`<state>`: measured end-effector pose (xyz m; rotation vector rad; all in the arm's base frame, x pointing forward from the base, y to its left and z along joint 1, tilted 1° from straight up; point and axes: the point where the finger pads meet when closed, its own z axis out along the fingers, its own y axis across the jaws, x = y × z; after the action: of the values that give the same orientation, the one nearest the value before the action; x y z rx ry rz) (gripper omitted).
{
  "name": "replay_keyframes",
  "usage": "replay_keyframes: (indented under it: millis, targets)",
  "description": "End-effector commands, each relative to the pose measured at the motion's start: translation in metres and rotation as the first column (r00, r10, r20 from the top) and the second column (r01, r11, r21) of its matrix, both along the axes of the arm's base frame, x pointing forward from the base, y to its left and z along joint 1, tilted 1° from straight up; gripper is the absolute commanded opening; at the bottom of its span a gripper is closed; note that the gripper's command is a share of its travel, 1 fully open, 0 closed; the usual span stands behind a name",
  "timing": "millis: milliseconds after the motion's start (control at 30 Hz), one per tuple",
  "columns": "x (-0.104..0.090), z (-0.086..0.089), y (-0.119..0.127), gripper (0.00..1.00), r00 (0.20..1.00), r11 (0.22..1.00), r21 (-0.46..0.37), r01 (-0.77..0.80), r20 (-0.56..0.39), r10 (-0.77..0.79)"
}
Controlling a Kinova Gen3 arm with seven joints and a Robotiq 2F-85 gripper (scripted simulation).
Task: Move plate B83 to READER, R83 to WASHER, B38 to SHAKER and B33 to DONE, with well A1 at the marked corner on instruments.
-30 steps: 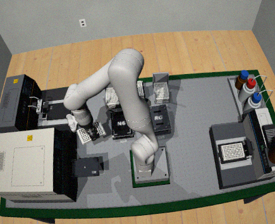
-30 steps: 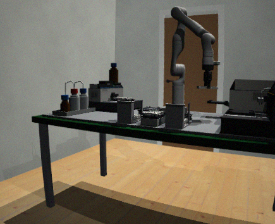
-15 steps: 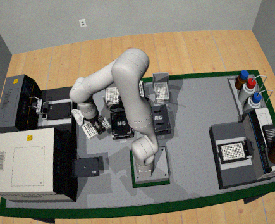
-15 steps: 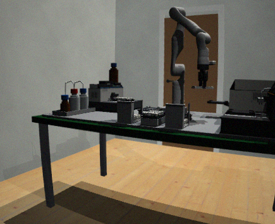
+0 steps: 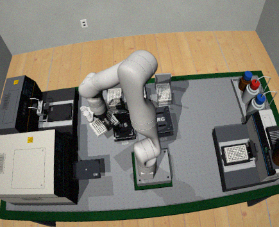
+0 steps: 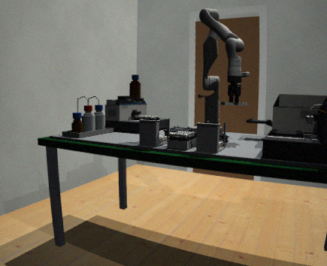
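My gripper (image 5: pixel 105 123) hangs high above the deck, left of the nest N6 (image 5: pixel 124 126). It is shut on a white well plate (image 5: pixel 98 127), whose label I cannot read. In the side view the gripper (image 6: pixel 234 98) points straight down with the plate (image 6: pixel 234 103) flat under its fingers, well above the table. The pulled-out tray (image 5: pixel 88 168) of the big white instrument at the front left is empty. Another white plate (image 5: pixel 236 153) sits on the grey instrument at the right. Two stack racks (image 5: pixel 115 96) (image 5: pixel 163 91) at the back each show a plate inside.
The regrip nest RG (image 5: pixel 164 122) stands right of N6. A black instrument with a dark tray (image 5: pixel 60 111) stands at the back left. Bottles (image 5: pixel 253 91) stand at the back right. The arm's base (image 5: pixel 148 167) is mid-table.
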<state>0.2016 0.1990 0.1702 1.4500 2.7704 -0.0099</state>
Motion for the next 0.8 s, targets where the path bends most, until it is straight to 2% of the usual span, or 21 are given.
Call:
replay_keyframes:
  millis: [0,400,767]
  targets:
    - [0.007,0.000,-0.011,0.94,0.999,0.999,0.003,-0.047,-0.002,0.047]
    - [0.024,0.001,-0.040,0.94,0.996,0.996,0.003,-0.092,-0.002,0.092]
    - [0.043,0.001,-0.071,0.94,0.976,0.976,0.002,-0.216,-0.004,0.216]
